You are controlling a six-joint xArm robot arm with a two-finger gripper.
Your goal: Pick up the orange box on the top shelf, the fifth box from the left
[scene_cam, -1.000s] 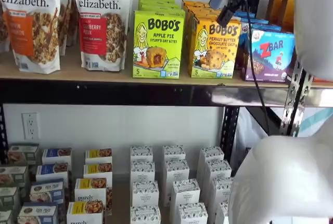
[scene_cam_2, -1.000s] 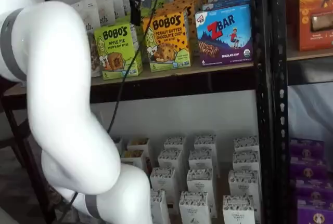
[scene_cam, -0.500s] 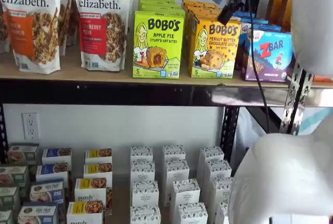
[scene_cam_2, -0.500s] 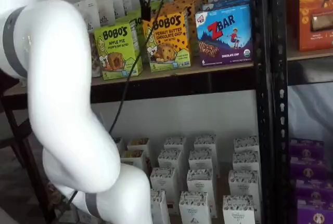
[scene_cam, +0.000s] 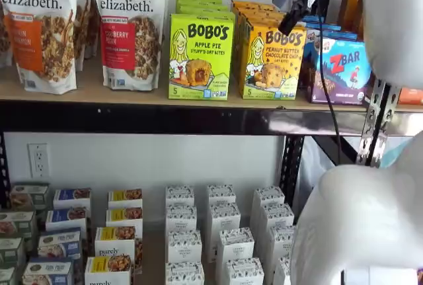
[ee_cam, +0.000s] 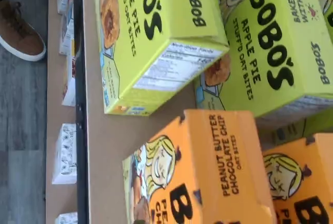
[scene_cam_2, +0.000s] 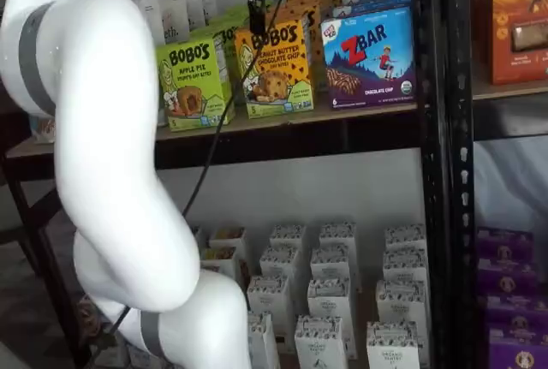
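Gripper (scene_cam_2: 255,11) now farther right, above orange box (scene_cam_2: 275,68); opening unclear; several ZBar boxes (scene_cam_2: 370,57).

Bright even light; soft blur, rail glare.

the orange box (scene_cam: 273,60) looks like printed cardboard with a slight sheen, as does the lime-green box (scene_cam: 200,55) beside it; the top shelf (scene_cam: 132,93) is a matt tan wood-look board behind a glossy black metal rail (scene_cam: 165,120); the granola bags (scene_cam: 129,27) look like smooth plastic film; the arm (scene_cam_2: 103,172) has a smooth white plastic shell
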